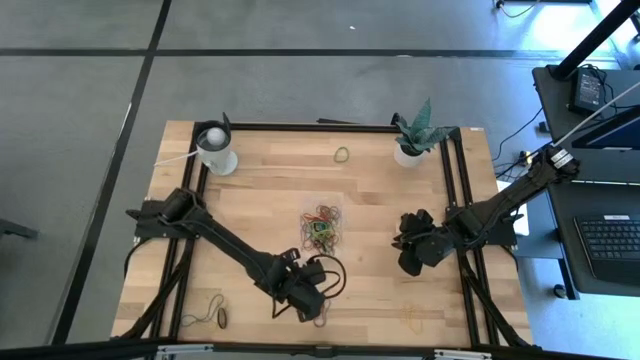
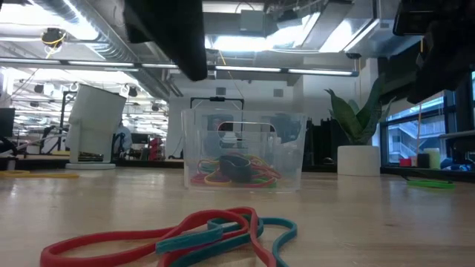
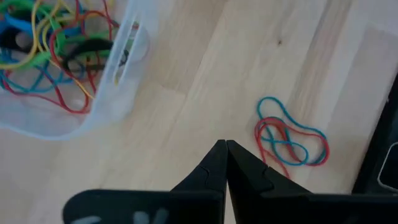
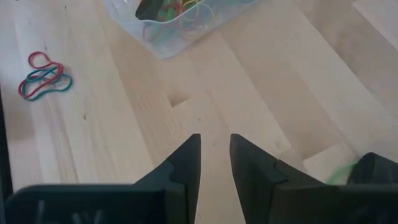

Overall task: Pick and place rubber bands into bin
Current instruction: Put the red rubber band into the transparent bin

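Just beside the shut, empty left claw, on bare tabletop short of the bin: limp, featherlight red-and-blue rubber bands, best pinched where strands cross; right claw narrowly parted, empty.

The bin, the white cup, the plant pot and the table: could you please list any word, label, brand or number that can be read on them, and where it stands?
No readable text in any view.
The bin: clear walls, nothing printed.
White cup: plain.
Plant pot: plain.
Table: bare wood.
Laptop beside the table: keys too small to read.
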